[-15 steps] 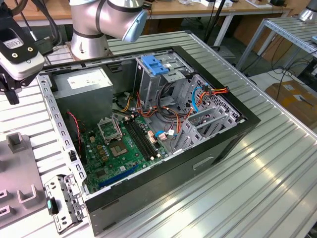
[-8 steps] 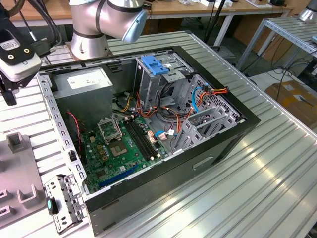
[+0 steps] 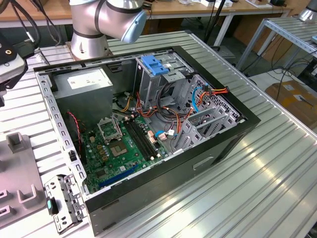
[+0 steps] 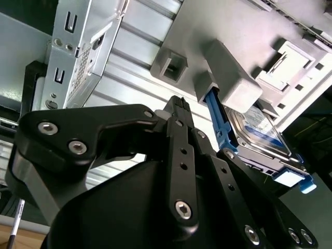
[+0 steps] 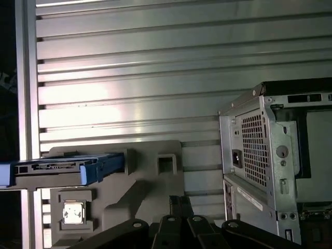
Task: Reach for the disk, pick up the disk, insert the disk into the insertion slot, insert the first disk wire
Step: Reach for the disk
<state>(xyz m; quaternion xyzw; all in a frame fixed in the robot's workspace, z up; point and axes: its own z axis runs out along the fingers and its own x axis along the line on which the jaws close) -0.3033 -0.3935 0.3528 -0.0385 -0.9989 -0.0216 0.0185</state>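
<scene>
On the ribbed aluminium counter (image 3: 277,163) I see an open computer case (image 3: 148,188) lying on its side, with the green motherboard (image 3: 124,144) facing up and the arm's base (image 3: 106,17) behind it. The insertion slot (image 3: 213,116), a low grey perforated cage, sits inside the case toward the exterior view's right. Red, orange and blue wires (image 3: 208,91) run just beside it. The taller cage with the blue plastic cap (image 3: 156,67) stands behind it, and the slot's bay looks unfilled from here. The disk is outside the case. In the first wrist view it (image 5: 62,168) stands on its edge in a grey fixture plate (image 5: 145,181) on the counter, blue carrier around a dark body, with one end overhanging the plate's edge. A small square chip (image 5: 72,212) sits in a pocket of the same plate, just beside the disk, and the case's perforated rear corner (image 5: 259,150) is well apart from it. In the second wrist view the disk (image 4: 259,140) is held between grey blocks of the fixture (image 4: 233,83), label side showing. The claw (image 4: 179,104) is narrow, its black fingers (image 4: 181,150) drawn together with nothing between them. It points toward the fixture and is near the disk but clearly apart from it, no contact. In the first wrist view the claw (image 5: 179,199) sits over the fixture plate, to one side of the disk.
</scene>
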